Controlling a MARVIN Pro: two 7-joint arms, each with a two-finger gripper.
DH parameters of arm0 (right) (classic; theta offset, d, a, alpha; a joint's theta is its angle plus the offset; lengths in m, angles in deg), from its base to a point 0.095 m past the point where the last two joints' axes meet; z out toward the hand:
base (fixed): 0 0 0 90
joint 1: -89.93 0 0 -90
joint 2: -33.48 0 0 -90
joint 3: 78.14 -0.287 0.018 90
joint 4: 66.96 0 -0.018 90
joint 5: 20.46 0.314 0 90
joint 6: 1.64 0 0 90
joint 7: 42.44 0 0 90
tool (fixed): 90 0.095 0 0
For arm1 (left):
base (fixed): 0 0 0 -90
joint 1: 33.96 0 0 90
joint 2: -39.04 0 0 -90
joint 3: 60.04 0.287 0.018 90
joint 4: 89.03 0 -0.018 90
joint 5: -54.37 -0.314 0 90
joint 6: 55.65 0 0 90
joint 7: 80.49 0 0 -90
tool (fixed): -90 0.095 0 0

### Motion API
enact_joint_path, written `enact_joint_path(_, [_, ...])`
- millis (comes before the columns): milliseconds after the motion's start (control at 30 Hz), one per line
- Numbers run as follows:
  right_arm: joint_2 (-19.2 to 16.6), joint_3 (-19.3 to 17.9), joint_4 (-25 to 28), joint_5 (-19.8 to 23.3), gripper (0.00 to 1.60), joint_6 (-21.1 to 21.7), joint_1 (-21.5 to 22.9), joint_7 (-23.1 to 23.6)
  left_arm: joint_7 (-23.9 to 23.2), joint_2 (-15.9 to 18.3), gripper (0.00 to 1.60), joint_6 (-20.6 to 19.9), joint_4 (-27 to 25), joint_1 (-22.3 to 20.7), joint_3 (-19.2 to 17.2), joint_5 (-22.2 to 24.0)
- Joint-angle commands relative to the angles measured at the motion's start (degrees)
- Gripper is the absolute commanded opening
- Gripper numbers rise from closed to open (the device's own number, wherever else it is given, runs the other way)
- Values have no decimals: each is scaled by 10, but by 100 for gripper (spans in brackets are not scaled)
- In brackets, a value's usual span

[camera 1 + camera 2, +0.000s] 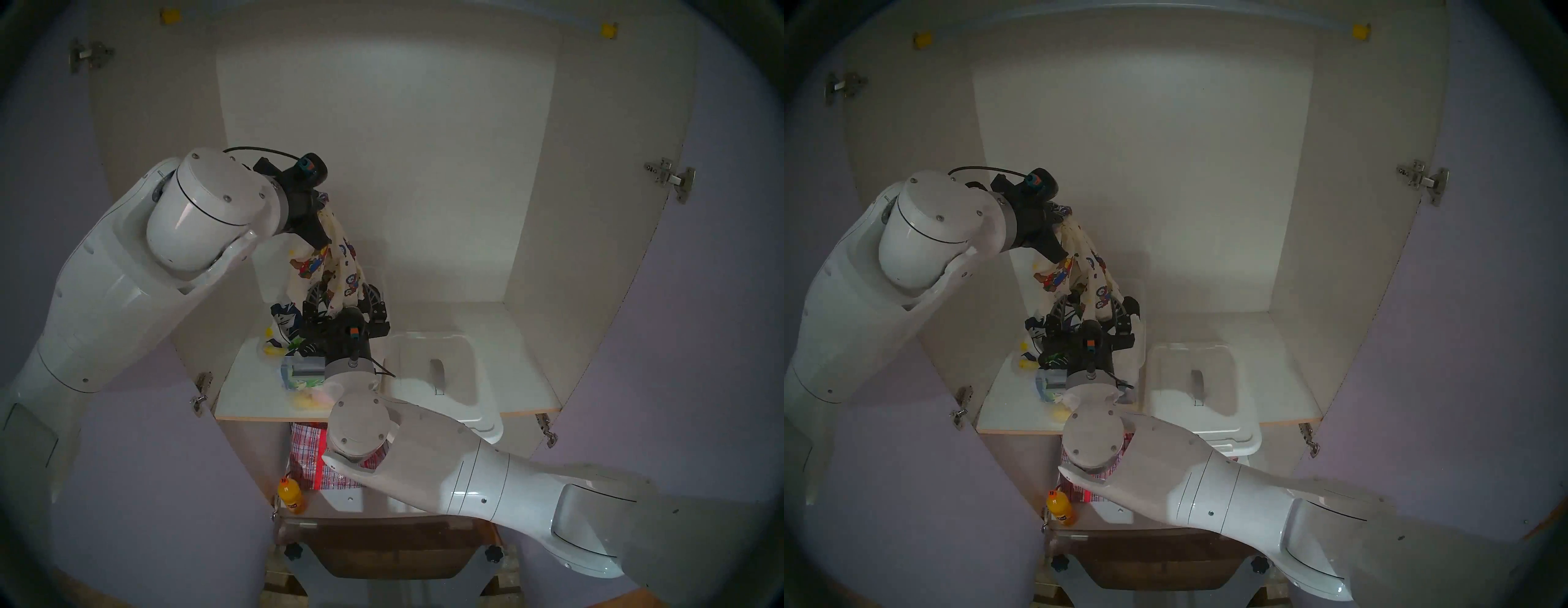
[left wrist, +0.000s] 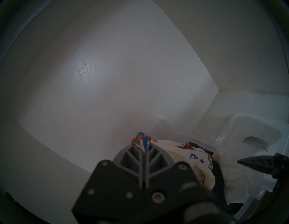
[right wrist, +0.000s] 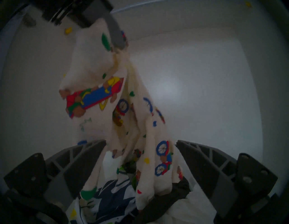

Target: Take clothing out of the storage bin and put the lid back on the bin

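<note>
— So, how should this lift go? The left gripper (image 2: 144,148) has the cartoon-print garment (image 1: 335,271) pinched by its top, up above the clear storage bin (image 1: 303,373), and the cloth hangs down in a long twist.

— I'd judge the hem is the concern. Its lower end trails among the other things heaped in the bin, by the navy-and-white leaf-print cloth (image 3: 109,201) and a plain white cloth (image 2: 234,176). Raise it high, then swing it clear to one side, or the tail may drag those out with it.

— And the right gripper (image 3: 141,158)?

— It sits low over the bin with its fingers (image 3: 87,158) spread wide, one on each side of the hanging folds. Whether the pads touch the fabric I cannot tell; nothing is clamped there. It could gather the lower part, or hold the other cloths down.

— How firm is the left one's hold?

— Its fingers (image 2: 137,158) are pressed fully together on a small bunch of fabric, a tuft poking out past the tips. A narrow bite, so move slowly.

— The lid (image 1: 441,373)?

— Lying flat on the cupboard shelf (image 1: 242,390) just right of the bin, its grey strap handle (image 1: 439,375) facing up, its near edge overhanging the shelf. It waits until the garment is out.
</note>
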Motion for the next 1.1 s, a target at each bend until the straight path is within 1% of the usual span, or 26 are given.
enact_joint_path(0, [29,-5,-28,24,160,-26,38,71,9,4,0,3,-11,-9,-13,21])
enact_joint_path(33, [36,-11,-40,33,160,-24,45,102,12,5,0,3,-11,-7,-14,28])
enact_joint_path(100, [43,-15,-48,32,160,-24,51,108,12,6,0,3,-10,-5,-14,29])
enact_joint_path(133, [49,-17,-66,39,160,-21,61,140,17,9,0,3,-11,-4,-14,37])
enact_joint_path(167, [58,-22,-83,38,160,-26,65,149,18,10,0,3,-11,-3,-14,40])
enact_joint_path(200, [58,-22,-83,38,160,-26,65,149,18,10,0,3,-11,-3,-14,40])
enact_joint_path(233, [66,-23,-105,26,160,-42,68,157,23,12,0,3,-12,-2,-14,46])
enact_joint_path(267, [70,-29,-116,14,160,-55,62,140,26,13,0,3,-14,1,-15,48])
enact_joint_path(333, [83,-37,-140,8,160,-74,62,148,39,17,0,3,-18,8,-16,55])
enact_joint_path(367, [91,-39,-155,2,160,-89,63,148,46,19,0,3,-21,13,-16,59])
enact_joint_path(500, [107,-39,-188,-6,160,-123,67,143,70,28,0,3,-27,26,-18,73])
enact_joint_path(567, [109,-38,-193,-8,160,-128,68,141,74,31,0,3,-28,26,-21,78])
enact_joint_path(667, [117,-42,-210,-9,160,-121,75,132,84,37,0,3,-32,22,-22,88])
enact_joint_path(733, [119,-48,-217,-3,160,-116,83,134,88,38,0,3,-32,15,-19,92])
enact_joint_path(867, [106,-55,-209,8,160,-107,92,147,98,41,0,3,-23,0,-16,101])
enact_joint_path(900, [99,-57,-203,13,160,-105,91,153,99,42,0,3,-18,-4,-15,105])
enact_joint_path(967, [85,-59,-187,29,160,-86,91,171,100,43,0,3,-8,-11,-12,111])
enact_joint_path(1067, [64,-58,-166,42,160,-79,87,192,101,49,0,3,8,-27,-4,113])
